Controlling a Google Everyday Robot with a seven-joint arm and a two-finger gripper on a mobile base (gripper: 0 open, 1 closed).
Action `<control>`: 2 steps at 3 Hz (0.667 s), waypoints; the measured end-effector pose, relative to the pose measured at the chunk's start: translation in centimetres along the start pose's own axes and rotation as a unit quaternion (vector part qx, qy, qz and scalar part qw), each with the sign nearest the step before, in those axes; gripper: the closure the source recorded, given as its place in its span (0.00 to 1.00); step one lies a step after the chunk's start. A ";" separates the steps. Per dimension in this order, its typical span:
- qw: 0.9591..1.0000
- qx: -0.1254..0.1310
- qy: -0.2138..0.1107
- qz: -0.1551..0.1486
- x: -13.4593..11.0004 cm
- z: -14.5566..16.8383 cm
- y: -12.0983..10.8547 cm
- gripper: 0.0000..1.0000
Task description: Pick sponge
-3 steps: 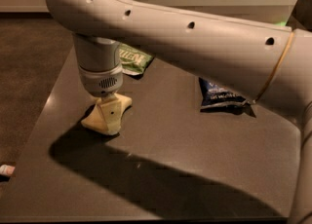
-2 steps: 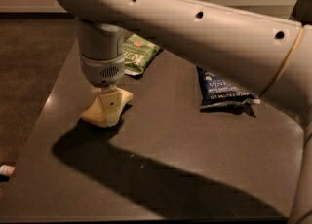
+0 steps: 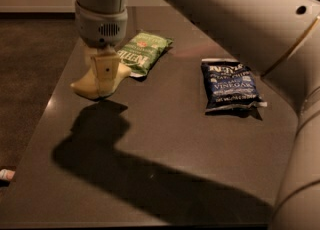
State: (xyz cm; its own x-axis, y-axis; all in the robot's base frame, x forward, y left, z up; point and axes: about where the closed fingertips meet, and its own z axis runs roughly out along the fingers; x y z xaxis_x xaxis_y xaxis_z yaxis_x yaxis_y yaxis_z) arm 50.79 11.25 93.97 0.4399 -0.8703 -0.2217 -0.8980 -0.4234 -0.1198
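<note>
The pale yellow sponge [image 3: 84, 86] hangs tilted in my gripper [image 3: 104, 85] over the left part of the dark table [image 3: 170, 139], a little above the surface, with its shadow just below it. The gripper reaches straight down from the arm's wrist [image 3: 101, 24]. One tan finger [image 3: 106, 68] crosses the front of the sponge; the other finger is hidden behind it. The gripper is shut on the sponge.
A green chip bag [image 3: 146, 51] lies just right of and behind the sponge. A dark blue chip bag [image 3: 231, 85] lies at the right. My arm [image 3: 240, 19] spans the top right. The table's left edge is close; a small white object [image 3: 6, 175] lies on the floor.
The gripper has risen with the sponge in it; the sponge has left the table surface and moved slightly away from the front edge. The chip bags have not moved.
</note>
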 end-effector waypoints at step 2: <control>0.999 0.030 -0.027 -0.003 -0.8 -3.2 -1.9 1.00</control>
